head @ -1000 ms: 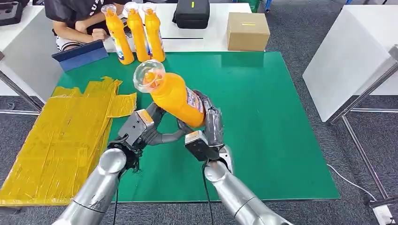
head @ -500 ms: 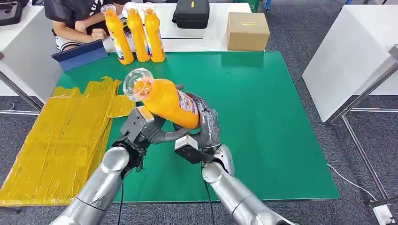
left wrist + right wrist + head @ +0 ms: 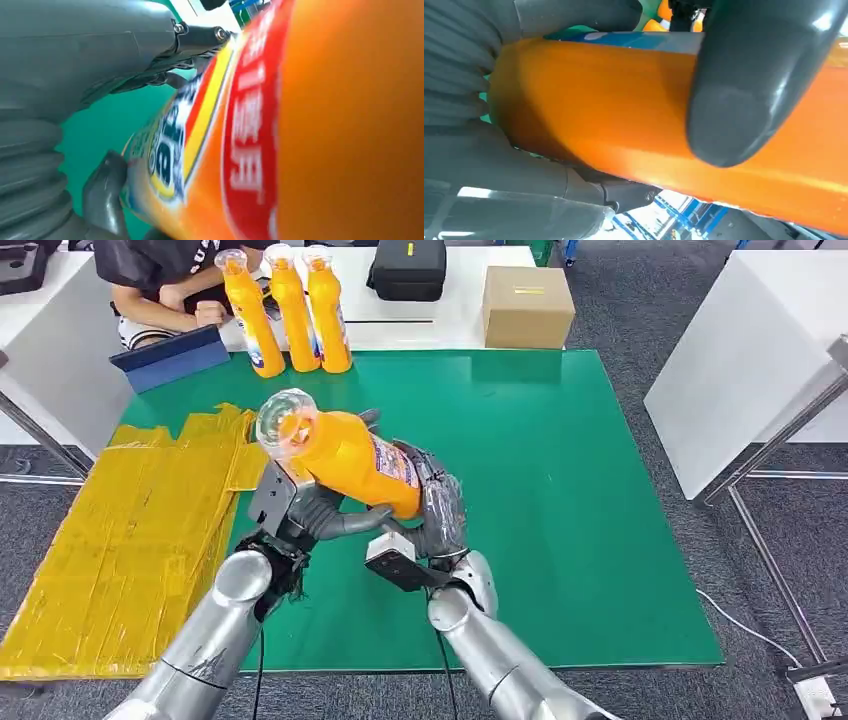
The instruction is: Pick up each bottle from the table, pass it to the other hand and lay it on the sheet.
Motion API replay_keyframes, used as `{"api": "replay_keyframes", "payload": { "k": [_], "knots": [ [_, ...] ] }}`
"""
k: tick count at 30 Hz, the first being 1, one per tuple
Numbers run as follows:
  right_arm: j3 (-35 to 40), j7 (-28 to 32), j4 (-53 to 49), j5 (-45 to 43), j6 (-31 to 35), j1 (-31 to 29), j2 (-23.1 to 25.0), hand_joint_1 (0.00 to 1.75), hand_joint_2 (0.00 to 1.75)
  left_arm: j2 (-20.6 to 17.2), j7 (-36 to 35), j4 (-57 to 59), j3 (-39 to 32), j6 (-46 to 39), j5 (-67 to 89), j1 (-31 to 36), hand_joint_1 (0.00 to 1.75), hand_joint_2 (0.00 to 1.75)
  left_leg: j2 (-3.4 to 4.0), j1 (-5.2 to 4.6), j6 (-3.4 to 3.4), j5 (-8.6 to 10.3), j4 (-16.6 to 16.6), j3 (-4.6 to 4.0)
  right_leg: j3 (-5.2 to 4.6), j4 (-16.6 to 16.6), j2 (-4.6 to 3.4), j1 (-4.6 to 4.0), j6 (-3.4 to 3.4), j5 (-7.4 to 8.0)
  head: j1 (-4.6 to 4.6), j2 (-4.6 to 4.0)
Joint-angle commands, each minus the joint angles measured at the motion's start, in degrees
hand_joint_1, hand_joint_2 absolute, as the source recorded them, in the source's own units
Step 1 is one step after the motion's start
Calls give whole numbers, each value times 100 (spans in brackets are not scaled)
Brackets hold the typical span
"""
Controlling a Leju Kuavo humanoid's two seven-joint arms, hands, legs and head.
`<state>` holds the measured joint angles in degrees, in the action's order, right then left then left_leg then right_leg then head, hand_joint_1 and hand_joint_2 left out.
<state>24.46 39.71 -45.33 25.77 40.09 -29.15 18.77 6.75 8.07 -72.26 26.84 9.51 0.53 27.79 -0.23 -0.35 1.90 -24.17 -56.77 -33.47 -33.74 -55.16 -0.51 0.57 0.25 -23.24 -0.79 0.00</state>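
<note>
Two hands meet on one orange plastic bottle with a clear cap (image 3: 345, 452) above the middle of the green table mat (image 3: 560, 490), and I read the scene across from my left. Farthest left lies the crinkled yellow plastic sheet (image 3: 130, 530), flat, overlapping the mat's left edge. Beyond it a seated person (image 3: 165, 285) leans on the white table, with a blue tablet case (image 3: 170, 358) in front. Next to that, three more orange bottles (image 3: 290, 310) stand upright in a row at the mat's far edge. My left hand (image 3: 305, 510) reaches under the held bottle near its neck, fingers spread open beside it; in the left wrist view the thumb (image 3: 105, 192) lies against the label, but the hand is not gripping. The bottle tilts, cap up and toward the sheet, base toward my right hand (image 3: 430, 515), which wraps the lower body; the right wrist view shows a dark fingertip (image 3: 749, 85) pressed across the orange wall. Farther right, on the white table, sit a black zipped case (image 3: 408, 268) and a brown cardboard box (image 3: 528, 306).
</note>
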Motion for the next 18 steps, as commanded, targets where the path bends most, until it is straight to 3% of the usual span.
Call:
{"api": "replay_keyframes", "payload": {
  "k": [1,18],
  "knots": [
    [-247,29,349,205,-9,-39,32,175,175,-273,-93,-174,-587,-102,-473,233,0,175,4,6,-18,-10,0,22,22,1,2,-6,-7,-9,0,0],
    [-655,29,274,269,-9,-28,123,175,175,-294,-193,-530,-767,-209,-1165,-5,0,175,1,6,-18,-10,-1,22,24,2,5,-6,-5,-9,0,0]
  ]
}}
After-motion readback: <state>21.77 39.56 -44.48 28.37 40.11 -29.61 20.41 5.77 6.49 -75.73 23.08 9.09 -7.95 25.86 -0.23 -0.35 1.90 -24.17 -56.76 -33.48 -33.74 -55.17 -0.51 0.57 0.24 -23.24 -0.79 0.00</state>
